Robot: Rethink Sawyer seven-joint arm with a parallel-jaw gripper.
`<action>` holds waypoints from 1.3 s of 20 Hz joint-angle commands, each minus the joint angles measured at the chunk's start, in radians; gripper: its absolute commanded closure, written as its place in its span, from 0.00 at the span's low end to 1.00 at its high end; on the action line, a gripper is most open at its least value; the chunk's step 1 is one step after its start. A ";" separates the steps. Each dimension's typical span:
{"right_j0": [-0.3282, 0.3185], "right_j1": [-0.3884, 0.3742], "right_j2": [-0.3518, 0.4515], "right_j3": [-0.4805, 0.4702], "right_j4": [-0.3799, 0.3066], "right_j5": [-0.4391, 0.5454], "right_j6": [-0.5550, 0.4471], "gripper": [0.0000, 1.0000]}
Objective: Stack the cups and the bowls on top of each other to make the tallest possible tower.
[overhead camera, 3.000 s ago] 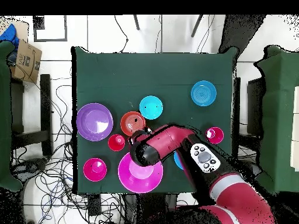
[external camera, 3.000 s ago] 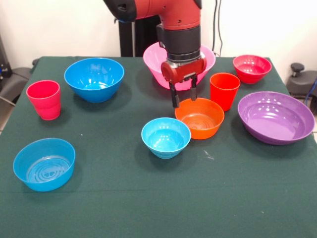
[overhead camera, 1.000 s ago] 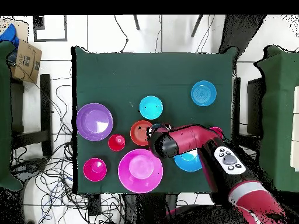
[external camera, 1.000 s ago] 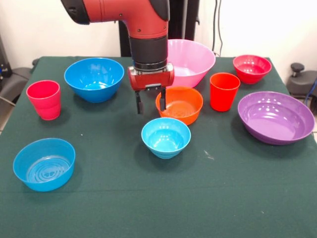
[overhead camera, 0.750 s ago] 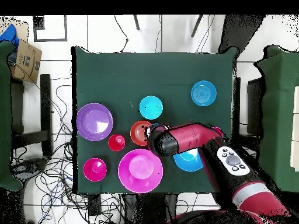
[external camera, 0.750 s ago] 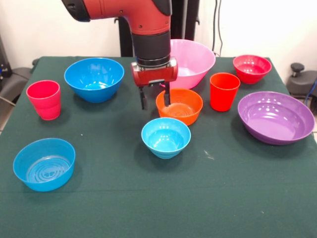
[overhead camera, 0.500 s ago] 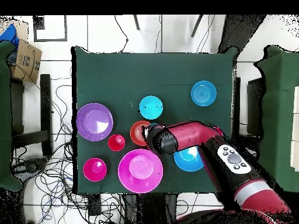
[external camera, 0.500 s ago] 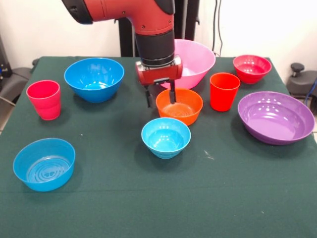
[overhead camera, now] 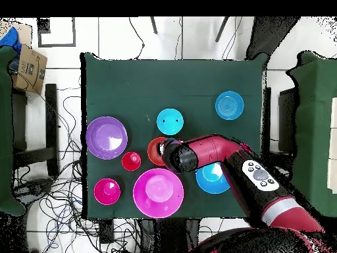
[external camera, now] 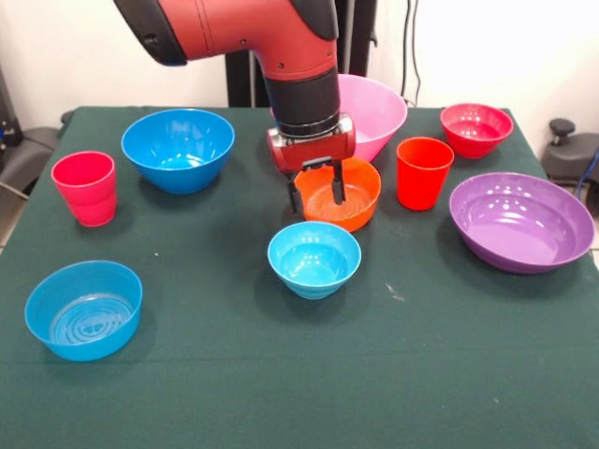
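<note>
Shifted fingers [external camera: 294, 196] straddle orange bowl [external camera: 351, 201] rim.

Red-black arm [external camera: 281, 37] reaching down from above, wrist vertical. Gripper [external camera: 317, 189] pointing straight down, fingers [external camera: 336, 183] parted, one hanging either side of a rim, low near table.

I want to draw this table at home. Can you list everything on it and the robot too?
pink bowl: 1, pink, far middle, behind the arm
deep blue bowl: 1, far left
red bowl: 1, far right
purple bowl: 1, right
orange bowl: 1, centre, claw astride its left rim
light-blue bowl: 1, centre, in front of the orange one
blue bowl: 1, near left
pink-red cup: 1, left
orange-red cup: 1, right of the orange bowl
table: 1, green cloth
arm: 1, red and black
claw: 1, open
</note>
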 commanded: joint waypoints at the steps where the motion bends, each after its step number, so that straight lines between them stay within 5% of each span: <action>1: 0.022 0.130 0.046 -0.048 -0.109 0.040 -0.208 0.00; 26: 0.003 0.121 0.077 -0.046 -0.102 0.095 -0.207 0.00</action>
